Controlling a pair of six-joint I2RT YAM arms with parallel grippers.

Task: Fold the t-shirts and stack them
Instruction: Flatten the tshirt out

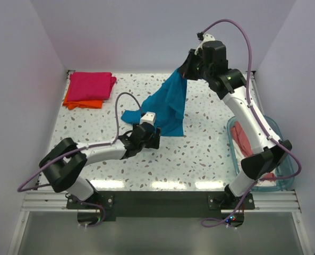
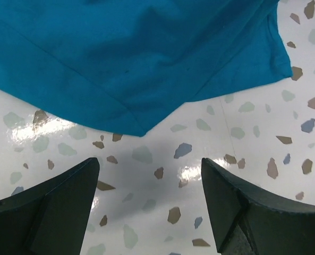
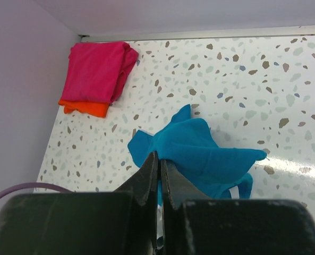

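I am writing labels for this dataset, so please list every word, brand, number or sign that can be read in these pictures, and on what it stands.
None: no view shows any readable text.
The teal t-shirt, the magenta t-shirt, the orange t-shirt under it, the basket and the table are plain.
No marking can be read on the left arm or the right arm.

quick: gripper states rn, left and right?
Left gripper: open, empty, just short of the soft teal blue t-shirt.
Right gripper: shut on the same shirt, which hangs from it.
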